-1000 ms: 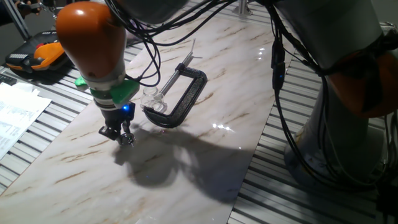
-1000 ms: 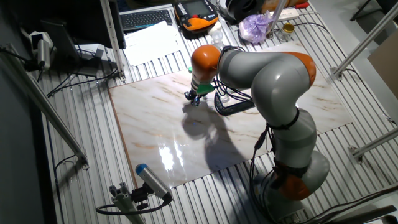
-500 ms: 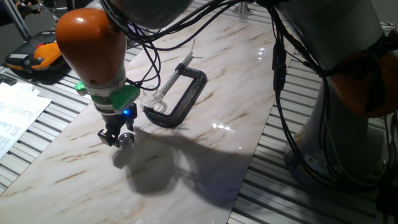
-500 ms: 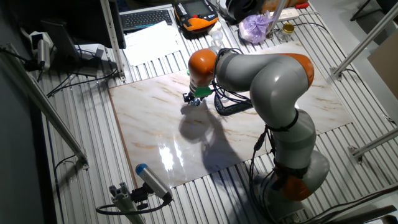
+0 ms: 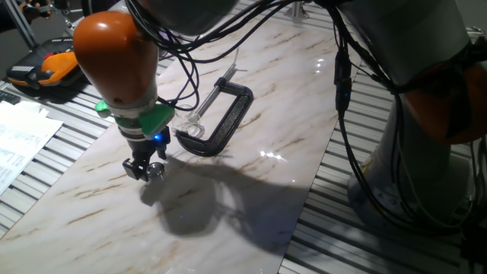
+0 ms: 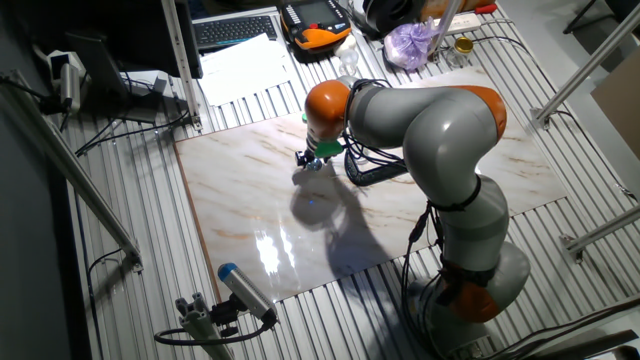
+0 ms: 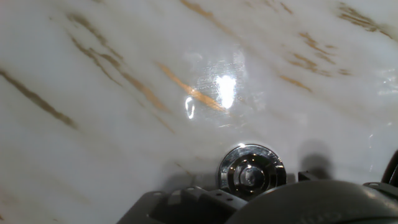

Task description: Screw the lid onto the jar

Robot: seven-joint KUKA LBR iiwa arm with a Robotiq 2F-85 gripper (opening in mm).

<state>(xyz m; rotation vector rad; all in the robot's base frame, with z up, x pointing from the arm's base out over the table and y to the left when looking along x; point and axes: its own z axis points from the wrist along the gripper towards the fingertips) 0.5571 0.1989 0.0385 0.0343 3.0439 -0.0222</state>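
My gripper [image 5: 146,170] is closed on the lid [image 7: 251,170] above the marble table [image 5: 251,160], near the jar [image 5: 185,118].

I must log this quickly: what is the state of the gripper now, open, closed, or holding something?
Gripper: closed on the lid, held above the table.

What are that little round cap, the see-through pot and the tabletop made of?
The lid looks like polished metal: silvery, with mirror-like rings and a darker centre. The jar seems to be clear glass or plastic; the C-clamp shows through it, but I cannot tell which. The table has a glossy marble look, white with brown veins and sharp glare, possibly a printed laminate.
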